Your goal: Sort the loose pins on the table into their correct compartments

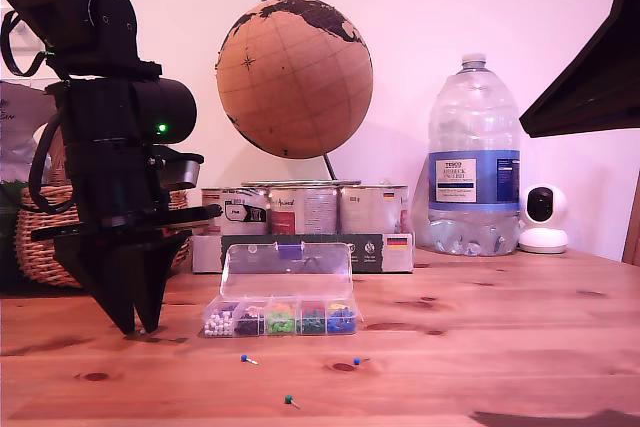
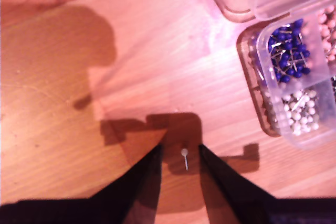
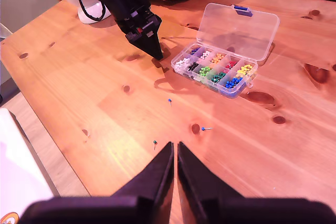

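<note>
My first gripper [image 2: 179, 147] stands open with its tips down at the table [image 2: 63, 129], and a white loose pin [image 2: 184, 152] lies between the fingers, untouched. Beside it are two compartments of the clear box [image 2: 273, 129], one of dark blue-purple pins [image 2: 287, 51] and one of white pins [image 2: 299, 111]. In the exterior view this gripper [image 1: 140, 325] is left of the box [image 1: 280, 317]. In front of the box lie two blue pins [image 1: 245, 358] [image 1: 358, 360] and a green pin [image 1: 290, 401]. My second gripper [image 3: 175, 144] hangs shut and empty, high above the green pin [image 3: 155, 142].
Behind the box stand tins [image 1: 300, 209], a cork globe [image 1: 295, 77], a large water bottle [image 1: 473, 162] and a small white camera [image 1: 543, 219]. A wicker basket [image 1: 45, 237] sits at the exterior view's left. A dark arm part [image 1: 600, 67] juts in at the exterior view's upper right.
</note>
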Robot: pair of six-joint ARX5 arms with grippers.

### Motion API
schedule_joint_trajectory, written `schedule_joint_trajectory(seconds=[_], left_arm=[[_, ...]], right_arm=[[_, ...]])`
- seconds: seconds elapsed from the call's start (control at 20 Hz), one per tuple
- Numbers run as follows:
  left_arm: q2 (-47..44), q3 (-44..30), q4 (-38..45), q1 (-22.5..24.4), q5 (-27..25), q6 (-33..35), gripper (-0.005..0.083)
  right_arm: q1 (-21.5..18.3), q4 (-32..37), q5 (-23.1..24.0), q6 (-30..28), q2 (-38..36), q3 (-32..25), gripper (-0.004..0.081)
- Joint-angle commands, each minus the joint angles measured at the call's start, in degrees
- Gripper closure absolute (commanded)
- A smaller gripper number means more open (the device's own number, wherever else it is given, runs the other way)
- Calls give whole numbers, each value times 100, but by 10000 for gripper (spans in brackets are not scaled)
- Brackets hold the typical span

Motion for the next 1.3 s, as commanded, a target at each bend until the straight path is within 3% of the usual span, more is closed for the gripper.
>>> schedule_joint_trajectory(seconds=[0.0, 0.75, 1.25], left_arm=[[205, -50, -4, -28, -44, -28, 582], [210, -50, 70, -68, 92, -17, 769], [205, -39, 125, -66, 92, 127, 795]], right_arm=[[26, 52, -20, -33, 24, 66, 780], [26, 63, -24, -33, 24, 66, 780], [26, 68, -24, -33, 24, 66, 780]])
